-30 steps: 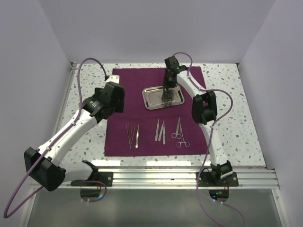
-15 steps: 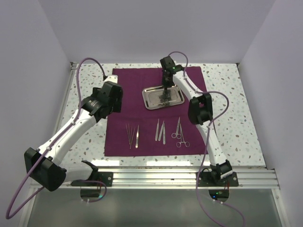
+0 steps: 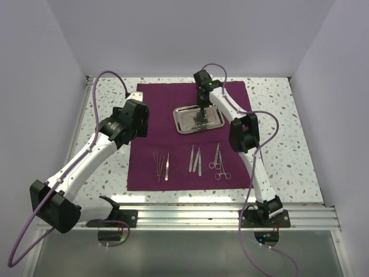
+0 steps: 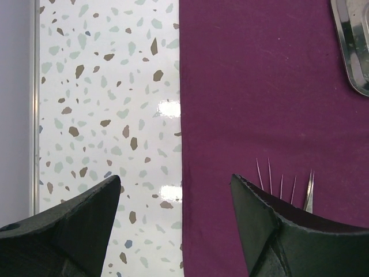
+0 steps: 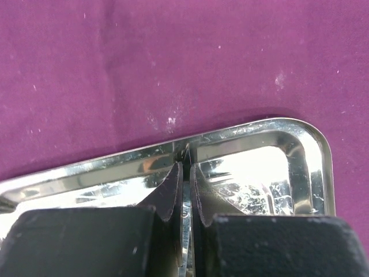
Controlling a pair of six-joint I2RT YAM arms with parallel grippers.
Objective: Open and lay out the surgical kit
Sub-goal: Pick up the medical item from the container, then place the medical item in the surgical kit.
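The purple cloth wrap (image 3: 167, 109) lies spread flat on the table. The steel tray (image 3: 185, 123) sits on its far half. My right gripper (image 3: 201, 117) points down into the tray; in the right wrist view (image 5: 185, 170) it is shut, and its tip sits at the tray rim (image 5: 300, 150). Tweezers (image 3: 161, 165), more tweezers (image 3: 196, 160) and ring-handled forceps (image 3: 218, 161) lie in a row on the near half. My left gripper (image 4: 176, 179) is open and empty above the cloth's left edge (image 4: 259, 86), with tweezer tips (image 4: 269, 176) beside its right finger.
The speckled tabletop (image 3: 106, 104) shows left and right of the cloth. A metal rail (image 3: 190, 214) runs along the near edge, and white walls close in the sides and back. A corner of the tray (image 4: 354, 52) shows at the upper right of the left wrist view.
My right arm's wrist and elbow have shifted slightly left over the tray. My left arm has barely moved.
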